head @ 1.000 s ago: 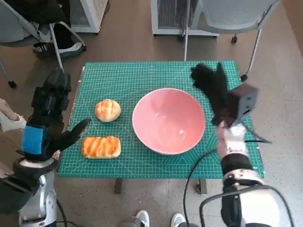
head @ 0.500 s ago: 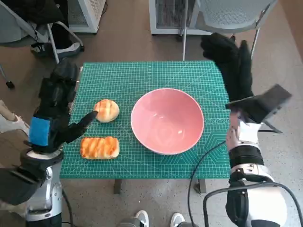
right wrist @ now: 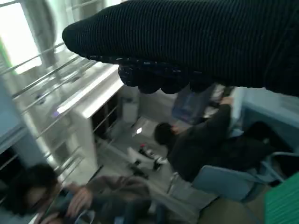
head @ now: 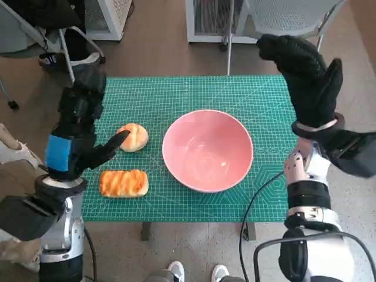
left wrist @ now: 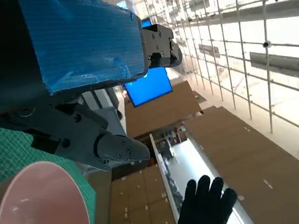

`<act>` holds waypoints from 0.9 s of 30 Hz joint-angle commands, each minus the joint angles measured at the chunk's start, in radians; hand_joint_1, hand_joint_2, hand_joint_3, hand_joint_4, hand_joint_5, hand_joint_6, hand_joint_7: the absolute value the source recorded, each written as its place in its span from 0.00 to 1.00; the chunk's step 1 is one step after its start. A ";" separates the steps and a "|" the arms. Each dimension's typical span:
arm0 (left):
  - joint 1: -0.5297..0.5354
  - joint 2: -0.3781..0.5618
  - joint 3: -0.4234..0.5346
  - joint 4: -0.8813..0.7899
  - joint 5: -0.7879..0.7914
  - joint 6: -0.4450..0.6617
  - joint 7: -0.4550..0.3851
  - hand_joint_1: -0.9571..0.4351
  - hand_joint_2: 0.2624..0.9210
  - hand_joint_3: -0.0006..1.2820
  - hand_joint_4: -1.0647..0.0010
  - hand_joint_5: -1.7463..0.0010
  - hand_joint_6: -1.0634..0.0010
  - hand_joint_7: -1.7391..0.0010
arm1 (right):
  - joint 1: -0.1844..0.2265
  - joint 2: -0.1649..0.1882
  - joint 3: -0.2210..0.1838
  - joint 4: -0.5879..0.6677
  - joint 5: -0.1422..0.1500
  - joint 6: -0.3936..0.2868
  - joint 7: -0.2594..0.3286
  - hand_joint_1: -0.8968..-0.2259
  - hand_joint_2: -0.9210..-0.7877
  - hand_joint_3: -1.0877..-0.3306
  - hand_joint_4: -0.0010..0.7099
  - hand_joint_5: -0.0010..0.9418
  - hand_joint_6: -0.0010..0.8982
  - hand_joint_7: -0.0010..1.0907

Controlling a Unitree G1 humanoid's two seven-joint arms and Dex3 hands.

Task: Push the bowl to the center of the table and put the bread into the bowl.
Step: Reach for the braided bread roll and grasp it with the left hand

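Bowl (head: 208,150) sits about mid-table on the green cutting mat (head: 176,97), so the push looks done, judging by its place; it is empty, so the loading remains; round bread roll (head: 133,137) and striped loaf (head: 124,183) lie beside it, toward the table's left edge; left hand (head: 76,138) hovers over that edge, fingers spread, holding nothing, a fingertip well higher than the roll; right hand (head: 305,76) is raised above the far right corner, open, gripping nothing.
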 commanded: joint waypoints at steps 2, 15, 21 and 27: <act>-0.035 0.014 -0.011 0.024 0.002 -0.027 -0.023 0.45 1.00 0.18 0.94 1.00 1.00 0.79 | 0.046 -0.003 0.011 -0.049 0.024 0.003 0.050 0.40 0.00 0.44 0.26 0.01 0.30 0.03; 0.091 0.359 -0.137 -0.319 0.810 0.425 -0.227 0.34 0.77 0.02 1.00 1.00 0.96 0.91 | 0.083 -0.013 0.021 -0.099 0.023 0.020 0.030 0.39 0.00 0.45 0.26 0.01 0.29 0.03; 0.115 0.340 -0.168 -0.429 0.859 0.581 -0.325 0.46 0.66 0.00 1.00 1.00 0.87 0.93 | 0.088 -0.012 0.024 -0.109 0.016 0.019 0.016 0.39 0.00 0.46 0.26 0.01 0.29 0.04; 0.128 0.334 -0.163 -0.493 0.875 0.669 -0.383 0.48 0.64 0.00 1.00 1.00 0.84 0.94 | 0.089 -0.003 0.032 -0.119 0.015 0.021 0.006 0.40 0.00 0.46 0.26 0.00 0.29 0.04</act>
